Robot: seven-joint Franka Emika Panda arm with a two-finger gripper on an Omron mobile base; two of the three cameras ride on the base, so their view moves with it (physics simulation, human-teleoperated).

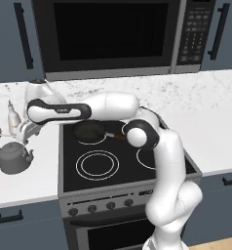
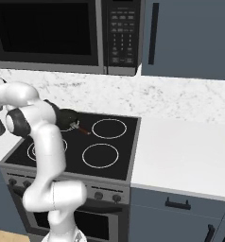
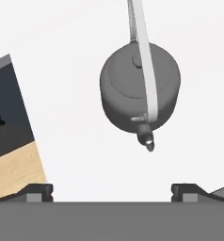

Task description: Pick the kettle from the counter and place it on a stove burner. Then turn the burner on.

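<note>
Squat dull-grey kettle with knobbed lid, arched wire handle, short spout, sitting on white bench. Tool spread apart, empty, above it.

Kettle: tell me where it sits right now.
The kettle sits on the white marble counter at the left of the left base view, left of the black cooktop, near the pale shakers.

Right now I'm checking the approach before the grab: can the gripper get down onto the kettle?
Probably yes. The gripper hangs open above the kettle on the counter, with nothing between them; the shakers stand off to the side.
</note>
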